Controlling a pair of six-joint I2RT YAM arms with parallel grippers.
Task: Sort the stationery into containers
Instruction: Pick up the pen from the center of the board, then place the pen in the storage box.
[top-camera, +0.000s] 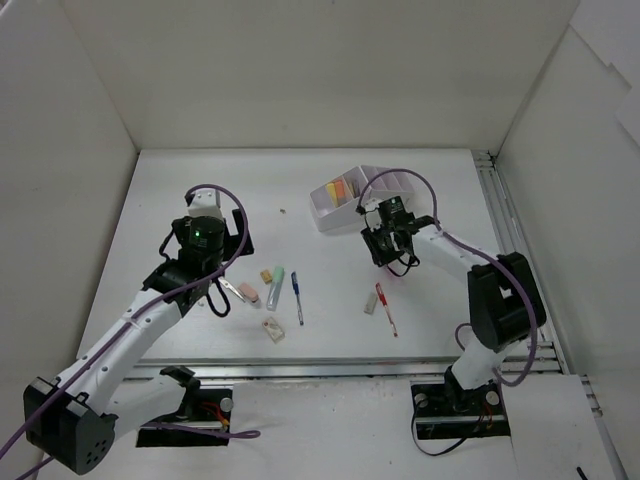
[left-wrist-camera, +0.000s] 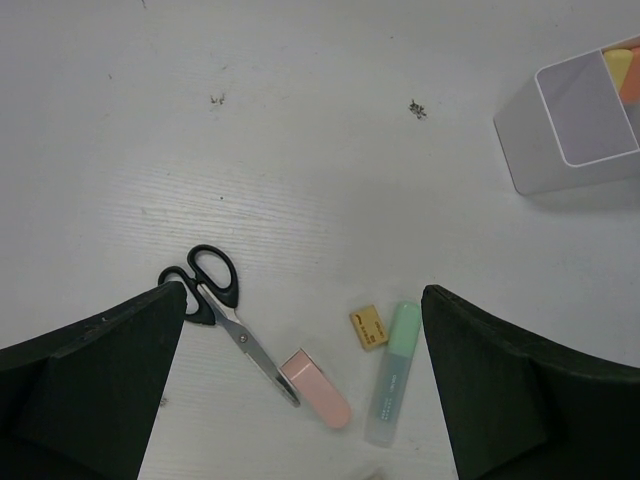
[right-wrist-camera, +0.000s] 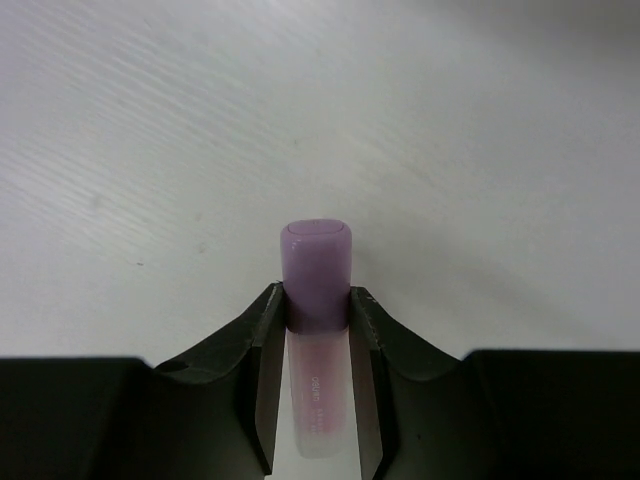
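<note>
right wrist: right tool (right-wrist-camera: 316, 312) tilted down, pinching lilac marker (right-wrist-camera: 317, 262).

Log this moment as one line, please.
right gripper: shut on lilac-capped translucent plastic marker | left gripper: open above black-handled metal scissors | marker: not yet in white plastic organizer

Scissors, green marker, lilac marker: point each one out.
scissors (left-wrist-camera: 238, 335): left wrist view, where handles meet blades
green marker (left-wrist-camera: 392, 375): left wrist view, middle of barrel
lilac marker (right-wrist-camera: 317, 270): right wrist view, purple cap
</note>
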